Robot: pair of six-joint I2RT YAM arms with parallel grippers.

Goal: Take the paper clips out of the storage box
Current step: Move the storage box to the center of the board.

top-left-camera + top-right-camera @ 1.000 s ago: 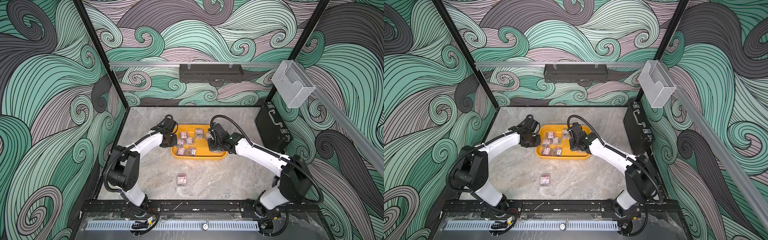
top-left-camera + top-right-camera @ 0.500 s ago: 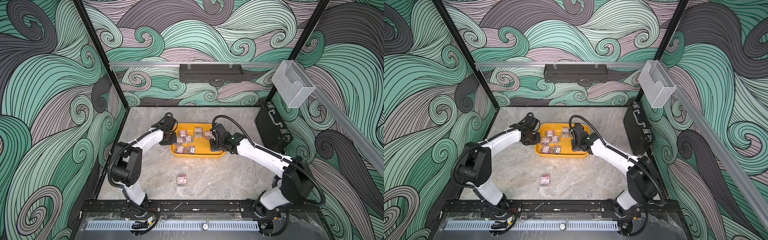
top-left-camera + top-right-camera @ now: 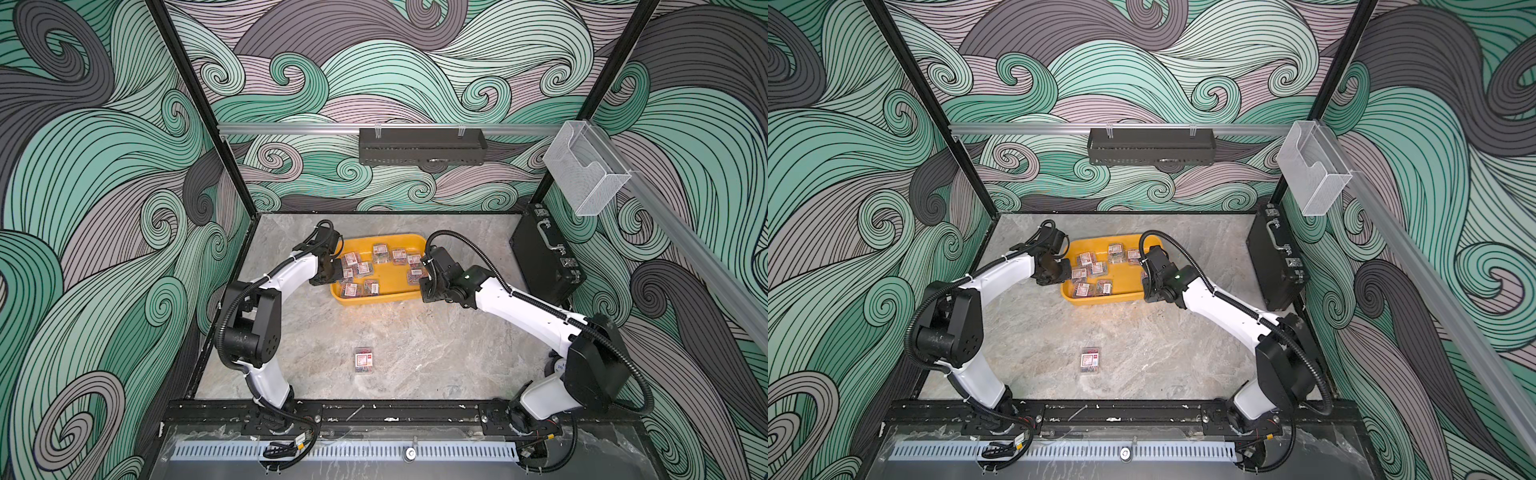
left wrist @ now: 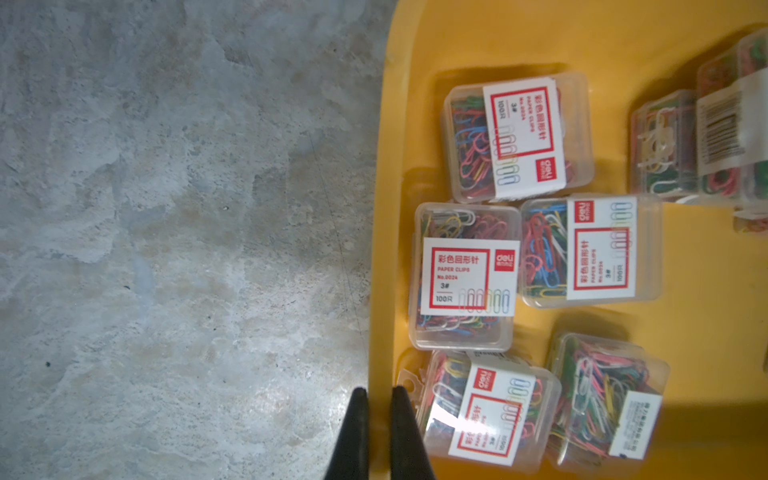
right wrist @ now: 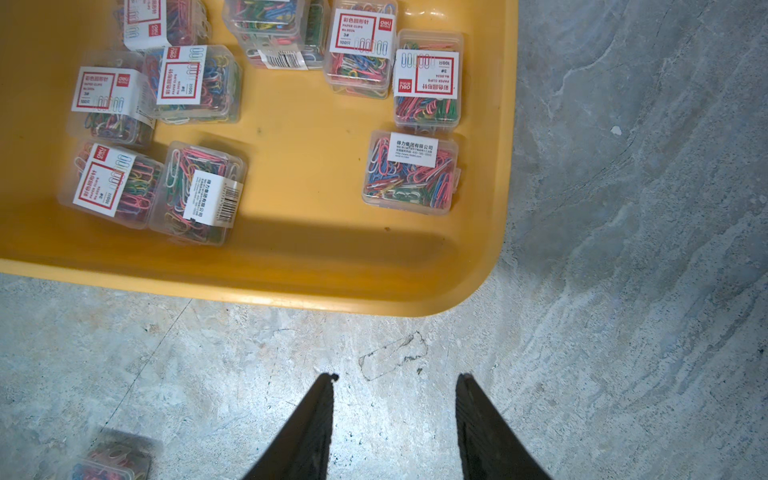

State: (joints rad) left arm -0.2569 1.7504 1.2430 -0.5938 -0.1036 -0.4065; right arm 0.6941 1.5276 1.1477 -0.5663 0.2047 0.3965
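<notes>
Nine or so clear boxes of paper clips [image 5: 411, 172] lie loose in the yellow storage box [image 3: 386, 297]; one more box [image 3: 364, 360] lies well apart on the grey worktop [image 3: 436, 353], nearer the arm bases. Left pincer [image 4: 378, 395]: fingers drawn together on the storage box's side rim. Right pincer [image 5: 398, 377]: fingers apart, empty, over bare worktop just beside the storage box's corner
</notes>
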